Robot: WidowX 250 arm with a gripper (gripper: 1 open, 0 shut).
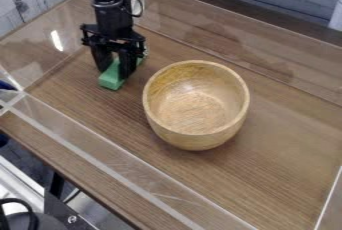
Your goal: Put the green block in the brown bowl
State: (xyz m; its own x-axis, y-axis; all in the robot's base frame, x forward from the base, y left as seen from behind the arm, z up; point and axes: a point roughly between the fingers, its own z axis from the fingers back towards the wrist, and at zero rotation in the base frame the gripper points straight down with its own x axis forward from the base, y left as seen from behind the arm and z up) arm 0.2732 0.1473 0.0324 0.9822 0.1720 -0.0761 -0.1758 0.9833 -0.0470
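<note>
Camera view: the brown bowl (195,105) stands upright on the wooden bench (254,179), with nothing inside it. My end effector (112,64) points down with its fingers closed on the green block (110,79), which lies between them, apart from the bowl and near its rim. The block projects on both sides of my fingers, one end toward the bench's near edge.

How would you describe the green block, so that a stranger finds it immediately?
Find the big round bowl on the table. Just beside it, toward the picture's left, the black gripper is closed on the block. It is the only bright green thing here.
</note>
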